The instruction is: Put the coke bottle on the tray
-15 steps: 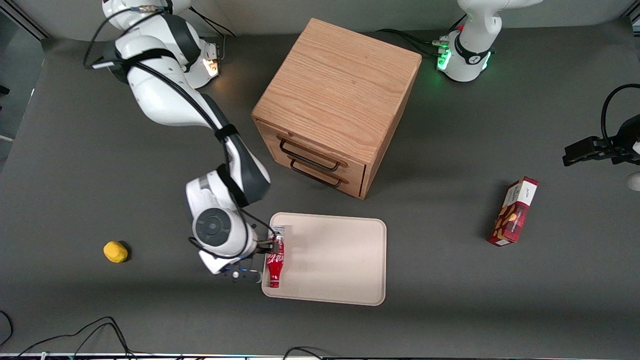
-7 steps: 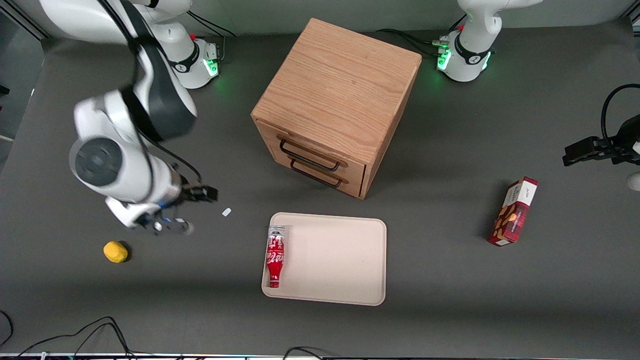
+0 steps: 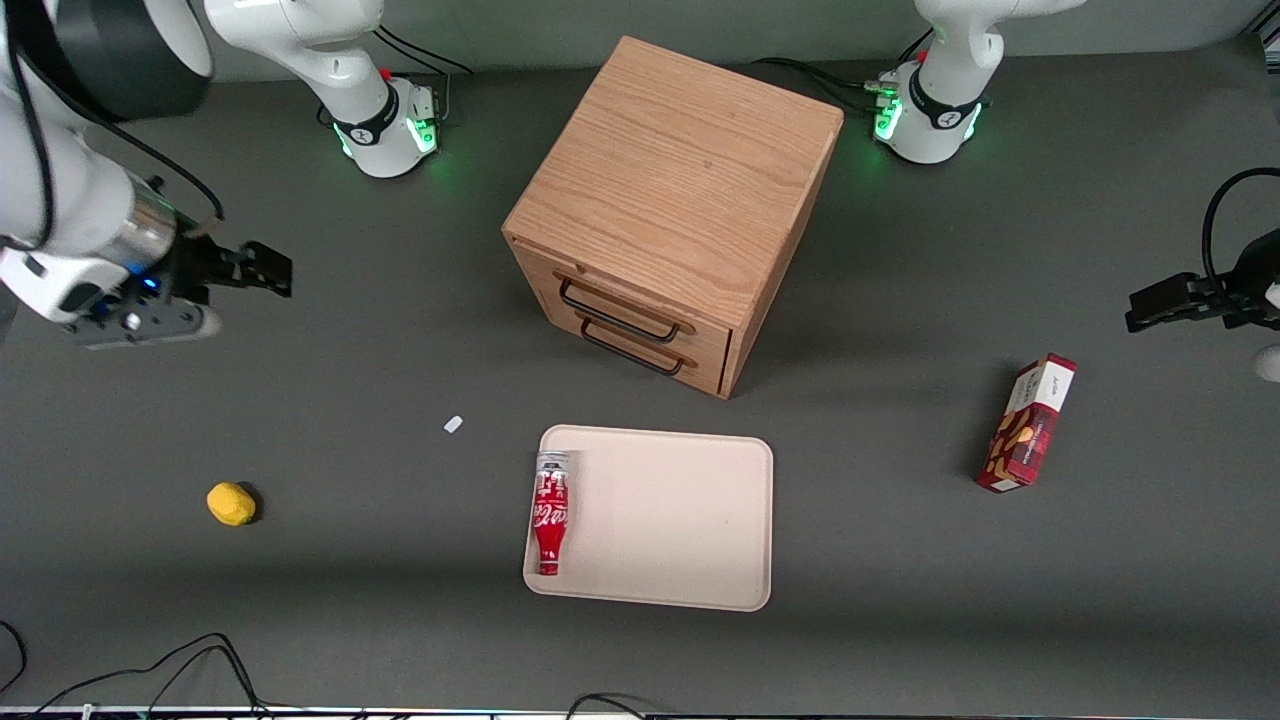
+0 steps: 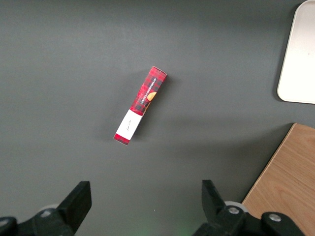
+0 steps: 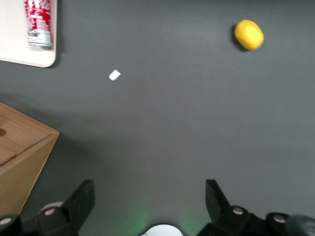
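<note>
The coke bottle (image 3: 550,516) lies on its side on the pale beige tray (image 3: 670,520), along the tray's edge toward the working arm's end, silver base toward the cabinet and neck toward the front camera. Its silver end also shows in the right wrist view (image 5: 39,22) on the tray's corner (image 5: 19,49). My gripper (image 3: 268,270) is open and empty, raised high above the table well away from the tray, toward the working arm's end. In the right wrist view the gripper (image 5: 150,196) has its jaws wide apart over bare grey table.
A wooden drawer cabinet (image 3: 670,200) stands farther from the front camera than the tray. A yellow lemon (image 3: 231,503) and a small white scrap (image 3: 453,424) lie toward the working arm's end. A red snack box (image 3: 1027,424) lies toward the parked arm's end.
My gripper has let go of the coke bottle, which stays lying on the tray. The arm has risen and drawn away from the tray toward its own end of the table.
</note>
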